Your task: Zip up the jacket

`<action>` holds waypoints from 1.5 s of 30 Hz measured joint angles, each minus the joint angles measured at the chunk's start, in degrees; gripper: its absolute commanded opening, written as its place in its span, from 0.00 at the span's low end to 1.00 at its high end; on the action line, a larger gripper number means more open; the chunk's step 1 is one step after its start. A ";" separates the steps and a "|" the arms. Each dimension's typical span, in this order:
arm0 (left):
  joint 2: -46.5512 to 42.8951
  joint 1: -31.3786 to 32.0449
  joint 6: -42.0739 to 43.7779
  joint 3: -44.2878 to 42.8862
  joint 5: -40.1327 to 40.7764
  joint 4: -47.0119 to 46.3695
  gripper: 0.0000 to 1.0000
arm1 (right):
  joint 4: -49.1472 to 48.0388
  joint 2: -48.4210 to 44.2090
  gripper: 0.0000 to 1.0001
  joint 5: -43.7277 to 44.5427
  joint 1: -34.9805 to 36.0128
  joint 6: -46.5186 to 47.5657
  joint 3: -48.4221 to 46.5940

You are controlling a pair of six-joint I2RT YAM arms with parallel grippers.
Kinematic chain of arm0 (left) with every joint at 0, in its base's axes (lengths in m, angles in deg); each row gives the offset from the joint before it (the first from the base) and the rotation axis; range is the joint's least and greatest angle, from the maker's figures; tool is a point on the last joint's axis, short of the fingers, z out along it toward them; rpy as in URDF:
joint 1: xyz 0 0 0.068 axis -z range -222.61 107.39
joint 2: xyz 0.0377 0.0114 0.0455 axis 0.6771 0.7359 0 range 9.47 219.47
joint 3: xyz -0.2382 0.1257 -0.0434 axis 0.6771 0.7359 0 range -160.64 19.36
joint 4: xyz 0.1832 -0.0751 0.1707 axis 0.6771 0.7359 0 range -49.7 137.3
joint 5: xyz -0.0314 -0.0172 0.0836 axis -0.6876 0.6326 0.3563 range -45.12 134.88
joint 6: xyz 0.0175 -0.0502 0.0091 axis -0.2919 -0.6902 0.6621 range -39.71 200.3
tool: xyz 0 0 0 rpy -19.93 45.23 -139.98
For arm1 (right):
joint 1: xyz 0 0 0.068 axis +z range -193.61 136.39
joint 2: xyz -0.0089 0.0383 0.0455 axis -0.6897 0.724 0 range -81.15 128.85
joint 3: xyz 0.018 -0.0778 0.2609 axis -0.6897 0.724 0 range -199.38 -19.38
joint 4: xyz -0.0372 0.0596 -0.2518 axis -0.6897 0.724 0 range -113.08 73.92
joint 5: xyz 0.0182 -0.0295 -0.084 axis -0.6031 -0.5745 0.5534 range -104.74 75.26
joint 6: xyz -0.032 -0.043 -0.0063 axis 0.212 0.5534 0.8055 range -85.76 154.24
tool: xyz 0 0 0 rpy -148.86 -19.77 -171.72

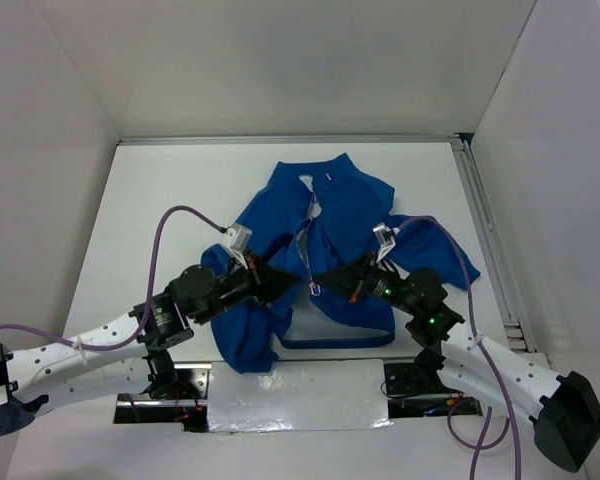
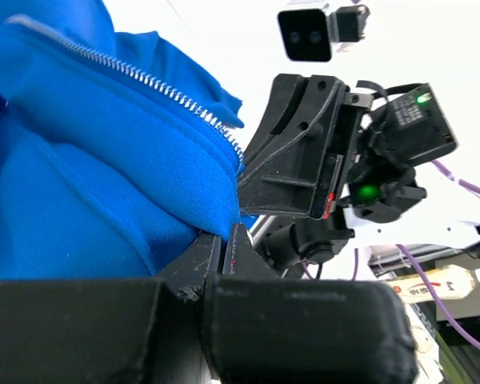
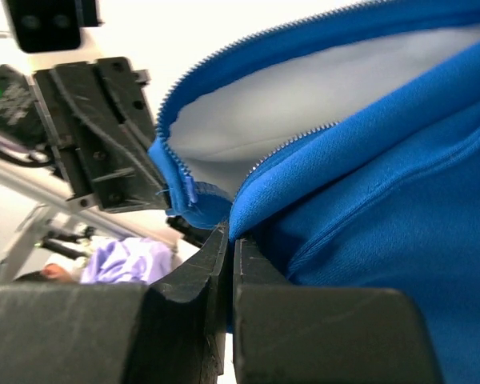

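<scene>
The royal-blue jacket (image 1: 340, 215) lies crumpled in the middle of the table with its collar at the far side and its front open at the bottom. My left gripper (image 1: 296, 280) is shut on the fabric of the left front edge (image 2: 144, 160), just below the pale zipper teeth (image 2: 128, 72). My right gripper (image 1: 327, 284) is shut on the right front edge (image 3: 368, 184). The white lining (image 3: 304, 104) shows between the two zipper rows. The two grippers face each other tip to tip, nearly touching. A small zipper pull (image 1: 315, 290) hangs between them.
White walls enclose the table on the left, back and right. A metal rail (image 1: 485, 240) runs along the right side. Purple cables (image 1: 165, 225) loop over both arms. The arms come in from the near corners, on either side of a taped slot (image 1: 290, 395) on the near edge.
</scene>
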 measured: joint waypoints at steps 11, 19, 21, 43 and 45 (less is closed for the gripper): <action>-0.09 -0.02 -4.02 0.72 -3.30 -2.49 0.00 | -7.91 -3.21 0.00 -0.13 0.00 -4.72 3.85; -0.55 -0.04 -8.09 1.38 -4.37 -0.90 0.00 | -7.87 -8.24 0.00 2.64 0.00 -4.15 4.17; -0.55 -0.04 -8.59 1.40 -4.79 -0.83 0.00 | -7.87 -8.26 0.00 2.73 0.00 -3.96 4.17; 0.24 -0.04 -8.81 1.40 -5.73 -1.31 0.00 | -7.50 -8.28 0.00 2.82 0.02 -3.52 4.68; 0.48 -0.04 -8.87 1.40 -5.73 -1.68 0.00 | -7.50 -8.28 0.00 2.86 0.07 -3.45 4.70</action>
